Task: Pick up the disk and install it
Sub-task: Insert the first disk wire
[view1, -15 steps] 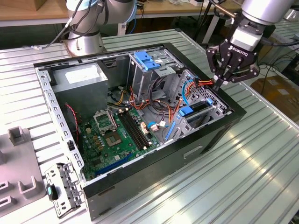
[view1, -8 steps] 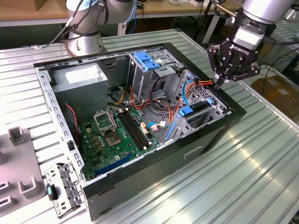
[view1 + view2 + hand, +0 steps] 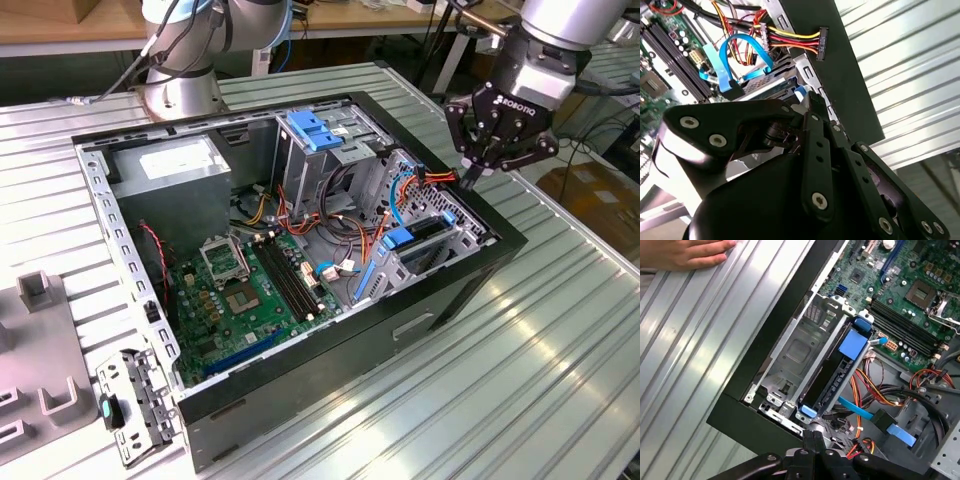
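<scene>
- Disk [image 3: 835, 372] is standing on edge in a silver drive cage [image 3: 795, 347] in a corner of the open case, with a light-blue tab showing at one end
- Ribbed metal table [image 3: 560, 340] is carrying everything in the scene
- Black computer case [image 3: 450, 290] is lying on its side on the table with its side panel off, so its inside is facing up
- Robot arm [image 3: 560, 25] is reaching in from the exterior view's right, above the case rim
- Green motherboard [image 3: 240, 290] is lying flat on the case floor, near the disk
- Gripper [image 3: 468, 180] is hovering just above the case rim, close to the cage; its fingers are pressing together tip to tip and gripping nothing
- Person's hand [image 3: 687, 252] is resting flat on the table outside the case in the first wrist view
- Power connector [image 3: 822, 43] on yellow, orange and red wires is hanging over the case rim, apart from the gripper
</scene>
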Action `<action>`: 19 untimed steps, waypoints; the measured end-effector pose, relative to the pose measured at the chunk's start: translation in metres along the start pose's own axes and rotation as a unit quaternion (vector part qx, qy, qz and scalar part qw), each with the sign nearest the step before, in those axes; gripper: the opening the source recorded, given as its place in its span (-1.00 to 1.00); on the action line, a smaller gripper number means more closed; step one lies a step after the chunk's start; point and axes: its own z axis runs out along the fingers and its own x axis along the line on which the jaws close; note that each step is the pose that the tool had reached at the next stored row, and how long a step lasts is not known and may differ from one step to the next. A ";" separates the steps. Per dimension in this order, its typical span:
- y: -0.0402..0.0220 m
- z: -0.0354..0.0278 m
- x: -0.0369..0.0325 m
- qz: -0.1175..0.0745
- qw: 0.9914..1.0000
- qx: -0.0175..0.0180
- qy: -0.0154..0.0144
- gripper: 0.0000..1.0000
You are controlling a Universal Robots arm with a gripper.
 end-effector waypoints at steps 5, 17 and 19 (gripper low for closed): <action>-0.0001 0.0000 0.0001 -0.076 0.997 0.002 0.001 -0.79; -0.0204 0.0010 -0.0024 -0.129 0.992 0.004 0.001 -0.52; -0.0328 0.0058 -0.0102 -0.132 0.991 0.004 0.001 -0.39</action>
